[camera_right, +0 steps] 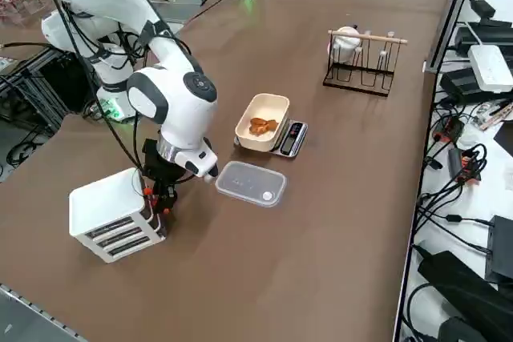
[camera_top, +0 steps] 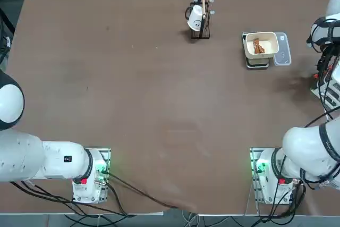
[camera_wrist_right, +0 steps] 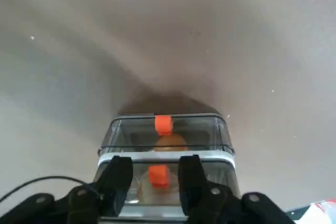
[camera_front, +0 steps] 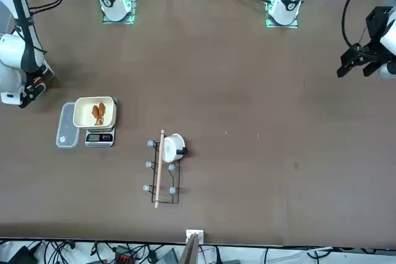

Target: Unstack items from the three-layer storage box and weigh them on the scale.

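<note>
The brown table (camera_top: 133,104) has lots of bare room in the middle and on the robot's left side. The things sit along the far edge and the right edge. The three-layer storage box (camera_right: 112,214) stands near the table's right edge, close to the corner on the robot's side. Its front has small orange tabs (camera_wrist_right: 163,124), and a pale lump (camera_wrist_right: 169,141) shows inside one clear drawer. The right arm bends down over the box from the table side. The right gripper (camera_right: 160,195) hangs low, just beside the box front. In the wrist view the two black fingers (camera_wrist_right: 191,174) stand apart, one on each side of the lower orange tab, and they hold nothing. The scale (camera_right: 290,138) is farther along the table, well apart from the box. The cream bowl (camera_right: 263,122) sits on it, and reddish-brown items (camera_right: 261,126) lie in the bowl. A clear lid (camera_right: 250,183) lies flat on the table between the box and the scale. A black wire rack (camera_right: 362,66) with a white cup (camera_right: 346,40) stands near the far edge.
</note>
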Controlling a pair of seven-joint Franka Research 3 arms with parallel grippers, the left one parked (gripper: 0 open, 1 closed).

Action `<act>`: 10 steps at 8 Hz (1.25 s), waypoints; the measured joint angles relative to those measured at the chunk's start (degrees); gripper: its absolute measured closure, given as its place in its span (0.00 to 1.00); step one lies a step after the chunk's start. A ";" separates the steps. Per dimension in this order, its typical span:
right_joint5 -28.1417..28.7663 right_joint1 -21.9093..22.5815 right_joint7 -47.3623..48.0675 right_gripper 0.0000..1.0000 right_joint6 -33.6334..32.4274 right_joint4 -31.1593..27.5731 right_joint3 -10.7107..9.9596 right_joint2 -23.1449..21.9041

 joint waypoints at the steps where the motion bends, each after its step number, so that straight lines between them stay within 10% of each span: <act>1: 0.00 -0.06 0.00 0.47 0.16 -0.06 0.00 0.01; 4: 0.00 -0.22 0.00 0.58 0.53 -0.07 0.01 0.01; 5: 0.01 -0.28 0.04 0.81 0.90 -0.03 0.05 -0.04; 10: 0.02 -0.31 0.24 0.88 0.86 -0.06 0.12 -0.15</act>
